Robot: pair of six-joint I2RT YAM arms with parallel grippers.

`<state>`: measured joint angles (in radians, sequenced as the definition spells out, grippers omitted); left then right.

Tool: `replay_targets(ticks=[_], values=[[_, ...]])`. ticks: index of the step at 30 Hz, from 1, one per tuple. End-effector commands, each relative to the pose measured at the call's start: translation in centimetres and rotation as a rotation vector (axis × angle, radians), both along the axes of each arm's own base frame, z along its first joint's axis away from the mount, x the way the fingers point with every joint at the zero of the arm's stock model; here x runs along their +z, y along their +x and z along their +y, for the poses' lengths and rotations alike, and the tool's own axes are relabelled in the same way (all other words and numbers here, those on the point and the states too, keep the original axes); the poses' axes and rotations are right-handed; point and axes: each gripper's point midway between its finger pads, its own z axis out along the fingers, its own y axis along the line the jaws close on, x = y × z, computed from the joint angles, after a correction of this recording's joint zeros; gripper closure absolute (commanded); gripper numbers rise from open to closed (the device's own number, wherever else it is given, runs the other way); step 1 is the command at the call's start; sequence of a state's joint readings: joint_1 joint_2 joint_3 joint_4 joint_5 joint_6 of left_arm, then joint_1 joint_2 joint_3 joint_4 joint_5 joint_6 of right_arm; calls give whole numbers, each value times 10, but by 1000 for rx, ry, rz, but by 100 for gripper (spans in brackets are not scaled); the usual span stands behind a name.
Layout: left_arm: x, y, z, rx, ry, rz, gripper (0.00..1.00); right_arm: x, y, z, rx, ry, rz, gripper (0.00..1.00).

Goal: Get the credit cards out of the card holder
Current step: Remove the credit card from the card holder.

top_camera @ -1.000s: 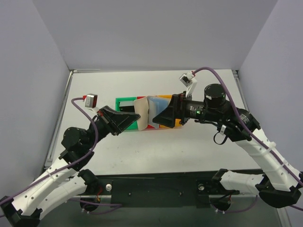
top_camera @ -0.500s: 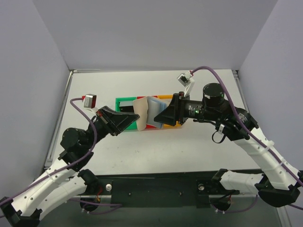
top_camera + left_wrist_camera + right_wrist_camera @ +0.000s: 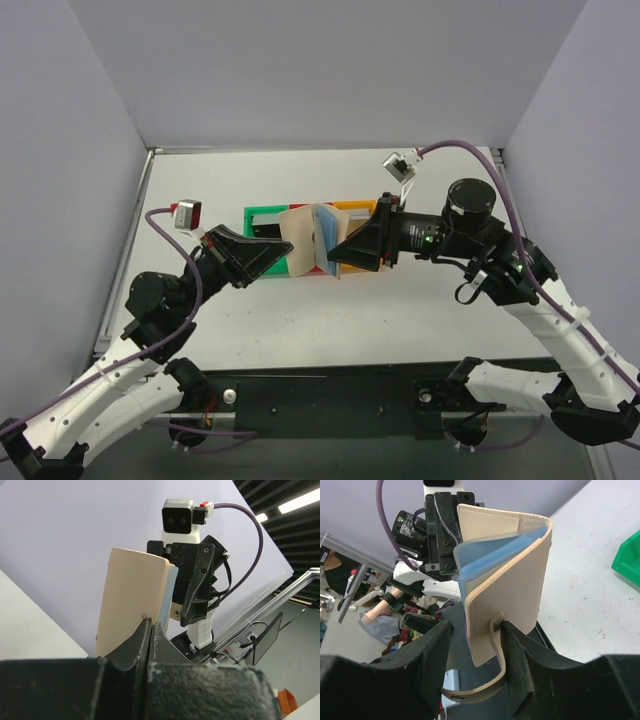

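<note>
the card holder [image 3: 298, 238], held up at mid-frame just right of the green bin [image 3: 262, 214], looks light and floppy: your left hand [image 3: 283, 250] pinches one tan flap, your right hand [image 3: 335, 255] sits half-spread round the other, grip unclear, so hold it by the flap edges.

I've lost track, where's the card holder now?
Top view, centre: the card holder hangs over the bins, pinched by the left claw, the right claw around its other flap.
</note>
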<state>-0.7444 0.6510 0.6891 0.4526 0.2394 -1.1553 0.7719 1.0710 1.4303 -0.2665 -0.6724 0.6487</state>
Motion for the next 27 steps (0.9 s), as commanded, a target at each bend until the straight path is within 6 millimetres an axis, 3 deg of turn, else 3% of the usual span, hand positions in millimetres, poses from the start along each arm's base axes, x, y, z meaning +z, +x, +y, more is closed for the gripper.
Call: replay_targets(ticks=[1, 22, 24, 27], values=[[16, -6, 6, 6, -35, -45, 100, 18, -4, -1, 21, 71, -45, 60], [15, -7, 5, -4, -35, -43, 100, 13, 3, 0, 5, 51, -24, 90], [15, -7, 5, -6, -35, -45, 100, 12, 4, 0, 2, 46, -23, 99], [12, -5, 3, -9, -27, -37, 100, 10, 4, 0, 5, 32, -24, 100]])
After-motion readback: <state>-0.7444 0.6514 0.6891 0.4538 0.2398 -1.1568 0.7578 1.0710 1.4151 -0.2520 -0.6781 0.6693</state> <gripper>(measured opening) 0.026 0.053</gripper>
